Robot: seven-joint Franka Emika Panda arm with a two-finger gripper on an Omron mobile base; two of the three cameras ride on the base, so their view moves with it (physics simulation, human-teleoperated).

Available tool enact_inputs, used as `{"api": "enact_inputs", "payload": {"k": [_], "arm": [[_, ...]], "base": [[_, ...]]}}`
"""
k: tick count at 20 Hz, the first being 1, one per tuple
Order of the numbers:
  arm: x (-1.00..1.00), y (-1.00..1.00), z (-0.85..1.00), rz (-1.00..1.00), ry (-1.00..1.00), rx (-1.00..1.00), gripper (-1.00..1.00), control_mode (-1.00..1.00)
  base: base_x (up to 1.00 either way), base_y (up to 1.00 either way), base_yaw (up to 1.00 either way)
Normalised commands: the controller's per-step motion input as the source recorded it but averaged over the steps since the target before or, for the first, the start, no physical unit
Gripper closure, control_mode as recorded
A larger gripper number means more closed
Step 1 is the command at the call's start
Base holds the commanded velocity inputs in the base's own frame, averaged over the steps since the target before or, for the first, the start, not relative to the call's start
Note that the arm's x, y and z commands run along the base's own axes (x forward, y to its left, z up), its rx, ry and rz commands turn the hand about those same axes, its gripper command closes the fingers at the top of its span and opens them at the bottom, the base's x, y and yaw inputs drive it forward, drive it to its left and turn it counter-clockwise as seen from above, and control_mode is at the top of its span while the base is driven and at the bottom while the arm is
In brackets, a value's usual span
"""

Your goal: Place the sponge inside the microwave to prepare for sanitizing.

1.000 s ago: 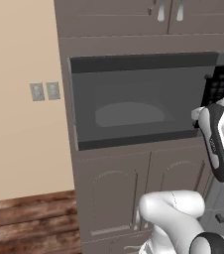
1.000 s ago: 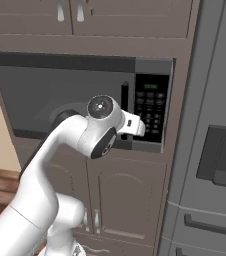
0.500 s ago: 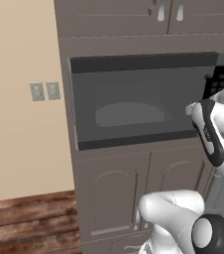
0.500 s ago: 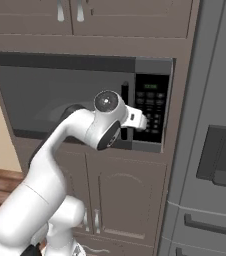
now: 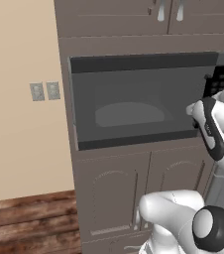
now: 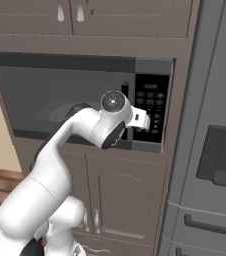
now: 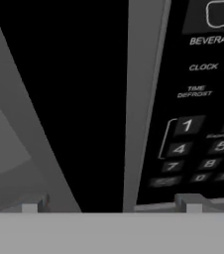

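Note:
The microwave (image 5: 134,109) is built into the cabinet wall, its black glass door (image 6: 45,100) almost flush with the front. My gripper (image 6: 145,120) hangs close to the seam between the door and the black keypad (image 6: 152,102). In the hand view the black vertical door handle (image 7: 141,99) rises between my fingertips (image 7: 37,206), which stand far apart, and the gripper (image 7: 111,206) is open with nothing in it. The keypad (image 7: 198,129) lies just right of the handle. The sponge is out of view.
Brown cabinet doors sit above (image 5: 168,15) and below (image 5: 114,198) the microwave. A grey fridge (image 6: 215,150) with a dark dispenser recess stands right of it. At the left are a beige wall with two outlet plates (image 5: 44,91) and a wooden floor (image 5: 25,223).
My arm has stretched forward and a little to the right, bringing the hand closer to the door handle and keypad. The microwave door has not moved.

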Motion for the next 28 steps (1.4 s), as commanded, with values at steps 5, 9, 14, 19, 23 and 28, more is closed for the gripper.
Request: {"api": "enact_inputs", "payload": {"k": [5,9,14,19,23,28], "arm": [[0.22,0.00,-0.09,0.00,-0.03,0.00,-1.00,-1.00],[0.09,-0.04,-0.01,0.00,-0.03,0.00,-1.00,-1.00],[0.14,-0.04,-0.01,0.03,-0.02,0.00,-1.00,-1.00],[0.15,0.00,0.00,0.02,0.00,0.00,1.00,-1.00],[0.00,0.00,0.00,0.00,0.00,0.00,1.00,-1.00],[-0.14,-0.03,0.00,-0.05,0.01,0.00,1.00,-1.00]], "base": [[0.00,0.00,0.00],[0.00,0.00,0.00],[0.00,0.00,0.00],[0.00,0.00,0.00],[0.00,0.00,0.00],[0.00,0.00,0.00]]}}
